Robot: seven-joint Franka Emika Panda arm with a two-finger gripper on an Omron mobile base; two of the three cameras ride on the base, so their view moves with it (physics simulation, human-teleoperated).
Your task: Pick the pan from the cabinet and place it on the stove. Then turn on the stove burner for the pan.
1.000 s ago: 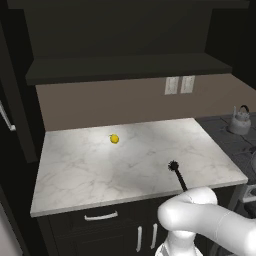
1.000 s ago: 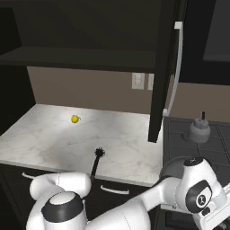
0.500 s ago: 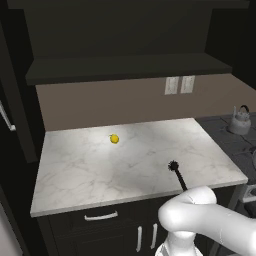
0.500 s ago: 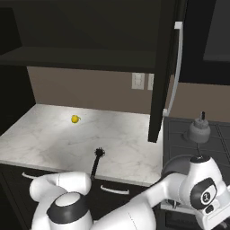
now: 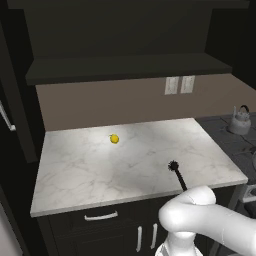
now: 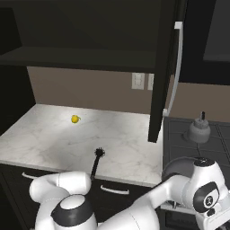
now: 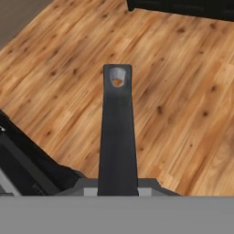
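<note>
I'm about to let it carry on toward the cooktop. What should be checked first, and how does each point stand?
1. Grip: gripper shut, the pan handle running out from it: ok.
2. Pan above the stove: not ok, its handle hangs over wooden floor.
3. Free burner: kettle sits at the back; the arm hides the front: cannot tell.
4. Clear path: open cabinet door hangs at the stove's edge: not ok.
5. Burner knob located: cannot tell.

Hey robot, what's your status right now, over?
End effector shut on pan handle, low over wood floor. Not yet on stove. Kettle sits on stove; open cabinet door hangs near its edge.
</note>
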